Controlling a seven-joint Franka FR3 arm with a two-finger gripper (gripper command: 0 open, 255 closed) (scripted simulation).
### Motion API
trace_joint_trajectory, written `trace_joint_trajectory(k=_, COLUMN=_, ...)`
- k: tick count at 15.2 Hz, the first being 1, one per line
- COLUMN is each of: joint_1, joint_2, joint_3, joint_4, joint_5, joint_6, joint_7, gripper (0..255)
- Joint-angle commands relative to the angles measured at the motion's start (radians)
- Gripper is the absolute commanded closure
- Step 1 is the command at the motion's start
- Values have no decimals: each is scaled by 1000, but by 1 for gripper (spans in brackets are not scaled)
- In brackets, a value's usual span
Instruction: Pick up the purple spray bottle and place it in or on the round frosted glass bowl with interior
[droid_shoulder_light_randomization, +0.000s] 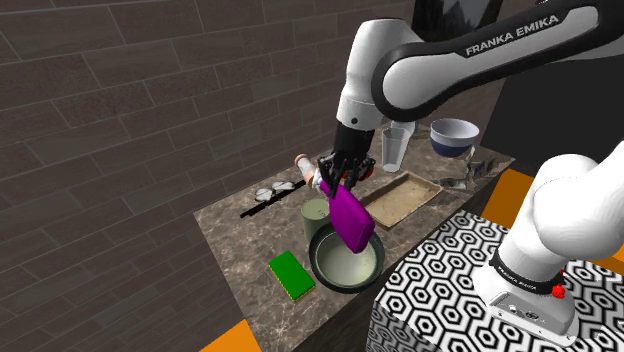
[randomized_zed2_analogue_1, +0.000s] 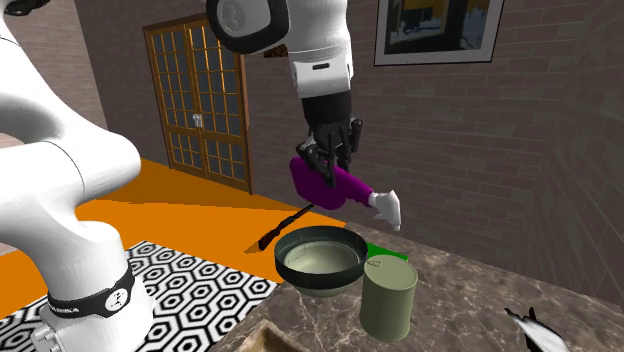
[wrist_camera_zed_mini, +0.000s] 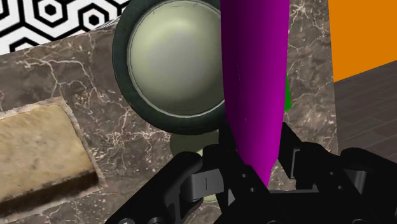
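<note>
**Bottle aloft over the bowl, release not yet made**

We see the purple spray bottle (randomized_zed2_analogue_1: 330, 185) clear of the counter, clasped across its body between the closed fingers of the gripper (droid_shoulder_light_randomization: 340, 178). It hangs tilted, its white nozzle (randomized_zed2_analogue_1: 388, 205) pointing toward the second exterior view's right. Below it sits the round bowl (wrist_camera_zed_mini: 121, 57), which has a dark rim and a pale greenish inside. In the wrist view the bottle crosses one side of that rim rather than the middle.

We judge the main risk to be an off-centre drop. The bottle looks long against the bowl's mouth, so it could catch the rim, tip and roll onto the marbled counter (droid_shoulder_light_randomization: 235, 240). It might also strike the green cylinder (randomized_zed2_analogue_1: 388, 298), which stands just beside the bowl. Letting go from this height could make it bounce out.

Our count:
- one spray bottle and one target bowl
- one green cylinder
- one flat green block (droid_shoulder_light_randomization: 291, 275) near the bowl
- one shallow brown tray (droid_shoulder_light_randomization: 432, 186)
- one clear tumbler (droid_shoulder_light_randomization: 396, 147)
- one second bowl (droid_shoulder_light_randomization: 454, 135), white, well apart from the target bowl
- one pair of spectacles (droid_shoulder_light_randomization: 272, 190)
</note>
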Motion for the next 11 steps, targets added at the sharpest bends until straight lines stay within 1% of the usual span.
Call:
trace_joint_trajectory(k=1, joint_1=12, joint_2=-10, joint_3=16, joint_4=-21, joint_5=12, joint_6=16, joint_7=16, gripper=255)
trace_joint_trajectory(k=11, joint_1=23, joint_2=55, joint_3=38, joint_4=-108, joint_5=46, joint_6=166, joint_7=-20, gripper=255)
